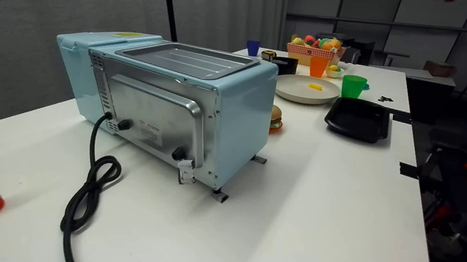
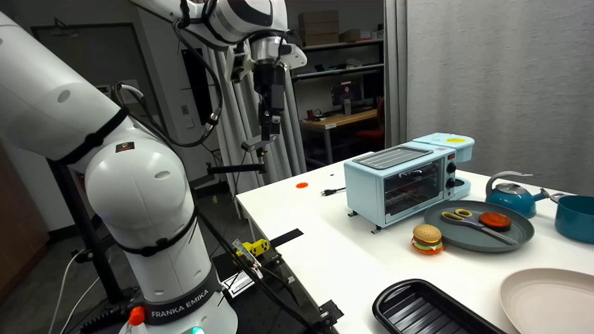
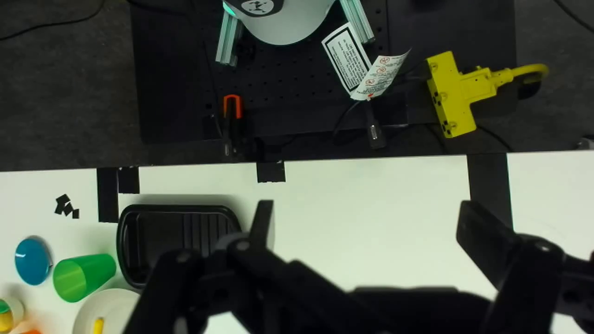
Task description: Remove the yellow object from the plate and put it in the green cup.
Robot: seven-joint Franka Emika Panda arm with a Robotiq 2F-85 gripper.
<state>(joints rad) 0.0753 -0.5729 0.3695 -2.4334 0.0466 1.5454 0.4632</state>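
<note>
The yellow object (image 1: 315,86) is a small stick lying on the white plate (image 1: 293,94). In the wrist view the yellow object (image 3: 98,325) and plate (image 3: 113,301) are at the lower left, cut by the frame edge and partly hidden by my gripper. In an exterior view only part of the plate (image 2: 552,301) shows. The green cup (image 1: 352,87) stands upright beside the plate; it also shows in the wrist view (image 3: 83,277). My gripper (image 3: 366,213) is open, with nothing between its fingers. In an exterior view the gripper (image 2: 269,132) hangs high above the table, away from plate and cup.
A black tray (image 3: 176,232) lies beside the cup and plate. A light blue toaster oven (image 2: 394,181), toy burger (image 2: 427,239) and grey plate with scissors (image 2: 482,241) stand farther along. An orange cup (image 1: 318,66), small bowl (image 1: 333,73) and blue lid (image 3: 32,260) are near the plate.
</note>
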